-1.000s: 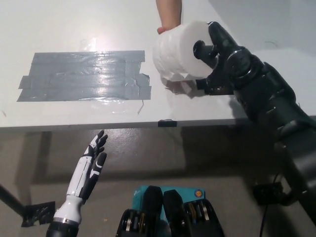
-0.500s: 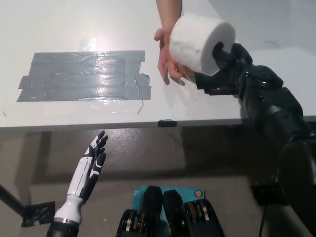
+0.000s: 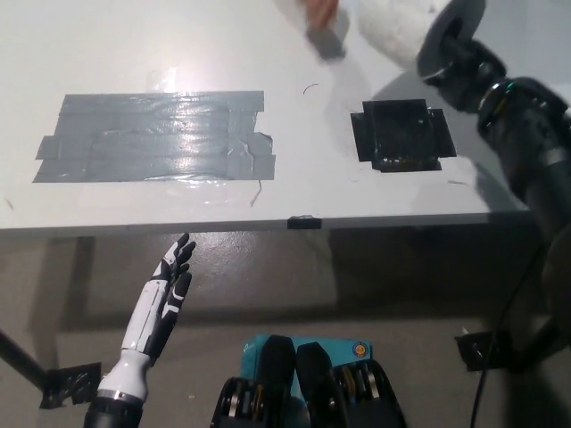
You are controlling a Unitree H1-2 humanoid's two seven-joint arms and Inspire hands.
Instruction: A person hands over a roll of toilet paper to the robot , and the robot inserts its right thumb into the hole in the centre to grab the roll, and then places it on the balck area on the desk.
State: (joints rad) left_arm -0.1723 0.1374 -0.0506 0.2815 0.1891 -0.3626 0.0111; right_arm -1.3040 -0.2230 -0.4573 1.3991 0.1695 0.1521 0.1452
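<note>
The white toilet paper roll (image 3: pixel 393 28) is blurred at the top edge of the head view, raised above the desk. My black right hand (image 3: pixel 453 46) is against the roll's right end and shut on it. The grip itself is blurred. A person's hand (image 3: pixel 319 12) shows blurred at the top edge, just left of the roll and apart from it. The black area (image 3: pixel 401 134), a square of black tape, lies bare on the white desk (image 3: pixel 303 192) below the roll. My white left hand (image 3: pixel 166 299) rests open below the desk's front edge at the lower left.
A large patch of grey tape strips (image 3: pixel 152 138) covers the desk's left half. A small dark clip (image 3: pixel 303 220) sits on the front edge. My right forearm (image 3: pixel 535 152) runs along the desk's right side.
My right hand has lifted the roll up and toward the far right, uncovering the black square. The person's hand has let go and drawn back to the top edge. The left hand has stayed put.
</note>
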